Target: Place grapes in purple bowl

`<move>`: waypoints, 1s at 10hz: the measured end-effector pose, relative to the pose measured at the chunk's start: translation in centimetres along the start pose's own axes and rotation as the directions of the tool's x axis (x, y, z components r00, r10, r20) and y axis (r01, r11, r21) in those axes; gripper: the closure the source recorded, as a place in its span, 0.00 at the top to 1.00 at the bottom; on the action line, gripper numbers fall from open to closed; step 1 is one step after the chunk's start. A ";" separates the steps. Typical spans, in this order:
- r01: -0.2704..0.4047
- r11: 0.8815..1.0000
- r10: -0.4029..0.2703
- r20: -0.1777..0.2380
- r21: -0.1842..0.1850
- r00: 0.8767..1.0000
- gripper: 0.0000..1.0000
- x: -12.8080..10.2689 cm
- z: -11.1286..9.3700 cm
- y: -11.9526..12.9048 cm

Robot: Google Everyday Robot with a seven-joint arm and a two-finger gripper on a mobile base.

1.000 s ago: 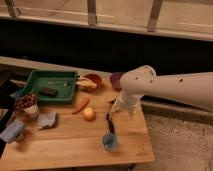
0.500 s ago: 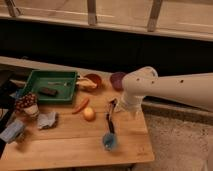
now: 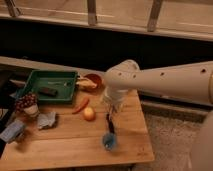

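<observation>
The grapes, a dark reddish-purple bunch, rest on top of a white cup at the table's left edge. The purple bowl is hidden behind my white arm at the back of the table. My gripper hangs pale below the arm, pointing down behind a small blue cup near the front edge. It is far to the right of the grapes and holds nothing that I can see.
A green tray with a dark item stands at the back left, with a reddish-brown bowl beside it. An orange-red carrot piece and a yellow-orange fruit lie mid-table. Crumpled bluish packets lie at the left.
My arm's elbow has shifted slightly left and now covers the purple bowl. The gripper has moved left and is behind the blue cup. The grapes have not moved.
</observation>
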 end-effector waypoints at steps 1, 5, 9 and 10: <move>0.032 0.999 -0.032 -0.002 -0.012 0.999 0.64 0.1 0.0 2.1; 0.198 0.975 -0.198 0.012 -0.103 0.980 0.64 1.3 -0.6 13.2; 0.249 0.954 -0.248 0.031 -0.167 0.968 0.64 2.1 -1.9 18.1; 0.251 0.953 -0.250 0.029 -0.167 0.968 0.64 2.2 -1.9 18.3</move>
